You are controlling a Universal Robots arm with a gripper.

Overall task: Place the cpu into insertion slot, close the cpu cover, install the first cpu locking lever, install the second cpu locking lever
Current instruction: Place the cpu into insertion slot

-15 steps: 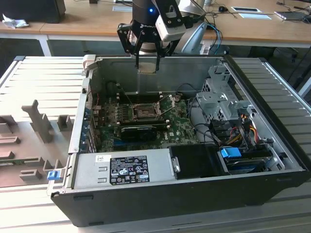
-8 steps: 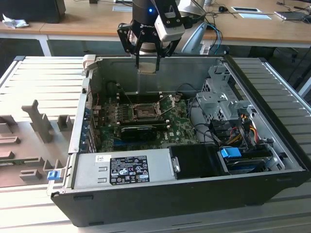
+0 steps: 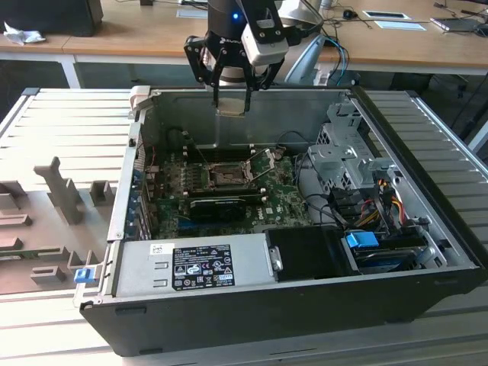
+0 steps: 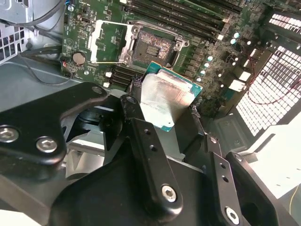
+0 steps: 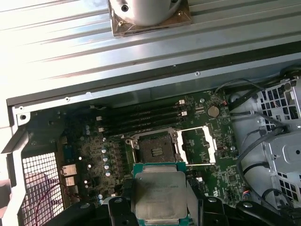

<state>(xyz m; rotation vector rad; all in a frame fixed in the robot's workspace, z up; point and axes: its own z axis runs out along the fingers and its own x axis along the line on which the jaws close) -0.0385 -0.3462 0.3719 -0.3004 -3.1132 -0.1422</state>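
My gripper (image 3: 231,103) hangs above the back wall of the open computer case, shut on the cpu (image 3: 231,111), a flat square chip with a silvery top and green rim. In both wrist views the cpu (image 4: 167,99) (image 5: 159,195) sits between the black fingers (image 4: 135,113), high above the board. The insertion slot (image 3: 226,177) (image 4: 153,47) (image 5: 156,148) lies bare on the green board, with nothing in it. Next to the slot, the cpu cover (image 4: 109,41) (image 5: 197,145) is swung open, its silver frame lying away from the slot.
Inside the case a black expansion card (image 3: 221,206) lies in front of the slot and long memory slots (image 5: 141,117) run behind it. A silver power supply (image 3: 194,267) fills the front. On the exterior view's right are a drive cage (image 3: 347,149) and cables.
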